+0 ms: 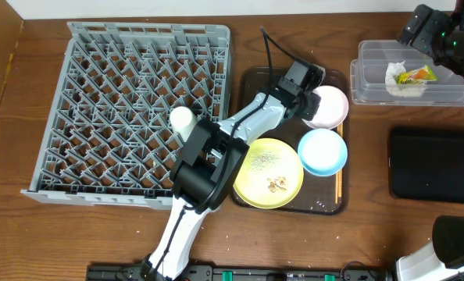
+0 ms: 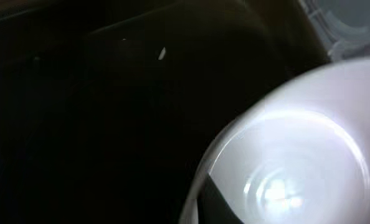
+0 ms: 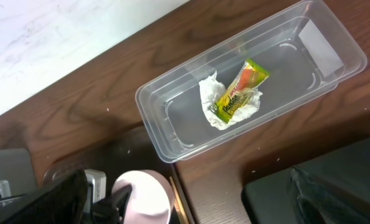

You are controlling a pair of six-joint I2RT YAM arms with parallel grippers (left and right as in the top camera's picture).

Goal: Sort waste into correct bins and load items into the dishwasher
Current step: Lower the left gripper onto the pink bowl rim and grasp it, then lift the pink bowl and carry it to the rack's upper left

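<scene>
Wooden desk [image 1: 365, 242], brown tray [image 1: 250, 76] centre. Left gripper [image 1: 298, 82] pinched on pink bowl [image 1: 331, 106] rim, tray's far right corner; right gripper [image 1: 431, 35] wide, over tub [image 1: 451, 95]. We'd lift level, clearing blue bowl [image 1: 323, 152], toward rack [image 1: 99, 117].

Left arm [image 1: 251, 115] is white links with chunky black joints, plus a thin black cable [image 1: 268, 51] running by the black left gripper [image 1: 308, 96]. Right arm [image 1: 439, 35] looks all black up top, tiny green light [image 1: 448, 36] on it.
</scene>
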